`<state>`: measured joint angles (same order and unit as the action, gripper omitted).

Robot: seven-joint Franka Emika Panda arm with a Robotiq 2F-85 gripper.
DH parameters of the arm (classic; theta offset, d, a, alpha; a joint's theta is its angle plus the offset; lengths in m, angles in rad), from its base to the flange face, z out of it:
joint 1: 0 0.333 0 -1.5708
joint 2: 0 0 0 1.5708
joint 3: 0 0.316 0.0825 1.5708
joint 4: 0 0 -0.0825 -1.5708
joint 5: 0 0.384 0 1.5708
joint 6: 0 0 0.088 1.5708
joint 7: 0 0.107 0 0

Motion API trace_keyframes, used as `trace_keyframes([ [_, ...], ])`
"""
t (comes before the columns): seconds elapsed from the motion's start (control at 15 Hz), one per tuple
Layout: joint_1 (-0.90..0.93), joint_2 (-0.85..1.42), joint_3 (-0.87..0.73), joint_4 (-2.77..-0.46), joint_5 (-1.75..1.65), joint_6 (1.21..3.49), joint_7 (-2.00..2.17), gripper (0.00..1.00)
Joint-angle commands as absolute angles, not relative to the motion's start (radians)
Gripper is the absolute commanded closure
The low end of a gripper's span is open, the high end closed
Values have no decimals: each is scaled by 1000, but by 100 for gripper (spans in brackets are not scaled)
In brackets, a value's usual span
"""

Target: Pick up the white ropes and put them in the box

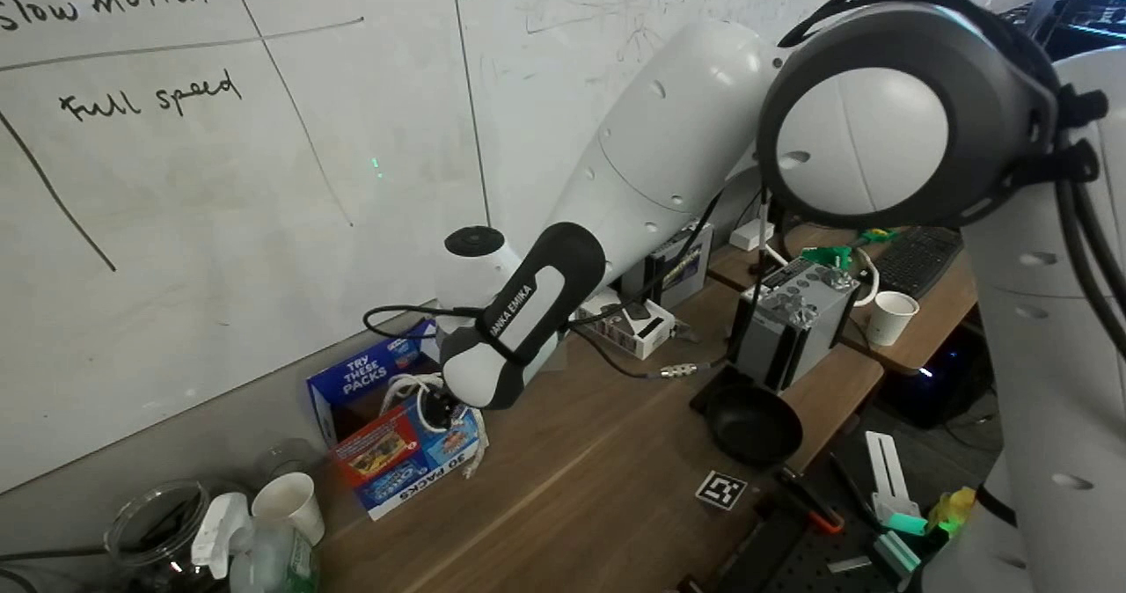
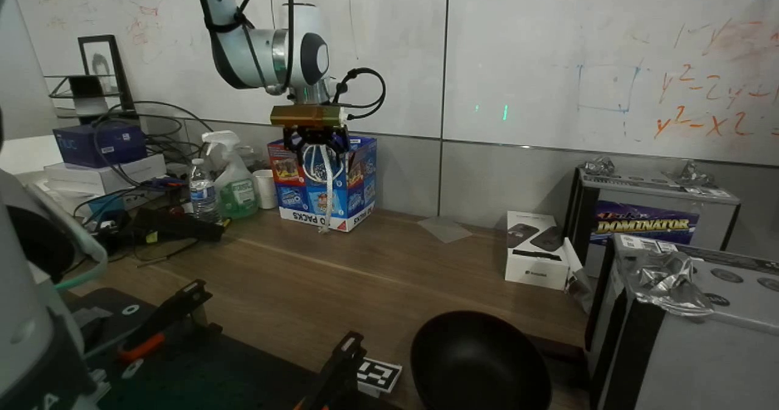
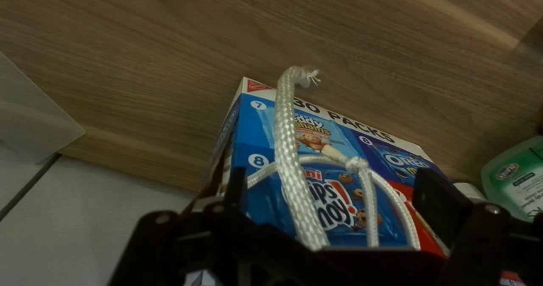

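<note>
At left a spray bottle (image 2: pixel 236 186), then a cup (image 2: pixel 265 189), stand near the box (image 2: pixel 292 200), presumably out of the way. It stands open-topped on the surface (image 2: pixel 389 264), ready for filling. At its front edge the pincer (image 2: pixel 320 159) is spread wide, gripping nothing, as a release needs. The white ropes (image 3: pixel 285 137) drape over the front wall; how much lies inside is unclear.

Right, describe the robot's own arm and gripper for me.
The rounded, glossy white arm has a dark-grey ring framing a round white cap, black cables strapped along it, and lettering readable as "ANKA EMIKA". The black, angular, two-fingered gripper sits below an amber-gold, box-shaped housing.
</note>
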<state>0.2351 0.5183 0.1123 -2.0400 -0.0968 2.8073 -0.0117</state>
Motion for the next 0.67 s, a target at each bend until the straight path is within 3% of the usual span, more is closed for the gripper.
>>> trace_keyframes([
  [0.0,267,518,83,-2012,-136,2777,12,0],
  [0.6,258,553,87,-1977,-134,2797,-4,0],
])
